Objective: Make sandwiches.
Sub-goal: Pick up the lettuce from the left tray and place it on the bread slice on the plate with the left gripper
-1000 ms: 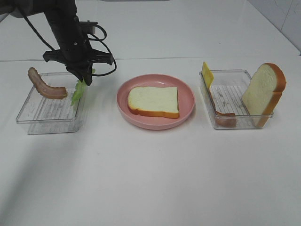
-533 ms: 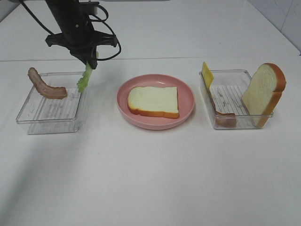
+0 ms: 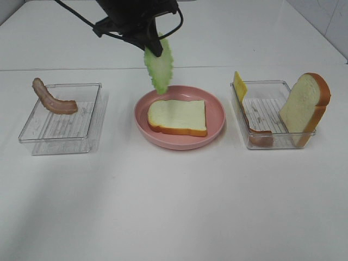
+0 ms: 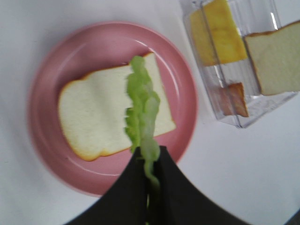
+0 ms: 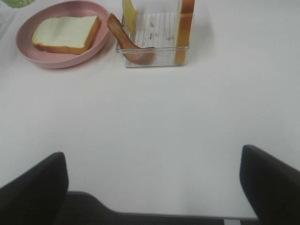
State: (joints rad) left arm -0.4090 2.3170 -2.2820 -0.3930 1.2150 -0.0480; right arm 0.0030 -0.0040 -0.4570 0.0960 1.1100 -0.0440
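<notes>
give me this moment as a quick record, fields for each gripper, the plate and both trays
left gripper: shut on lettuce leaf, which hangs above the plate
right gripper: open, holding nothing
pink plate: one flat bread slice
left tray: one bacon strip
right tray: cheese square, second bacon strip, upright bread slice

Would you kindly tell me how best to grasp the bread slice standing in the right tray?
Probably the top crust, from above: the bread slice stands tilted on edge in the right tray, its top well above the walls, so jaws can close across its two flat faces.
</notes>
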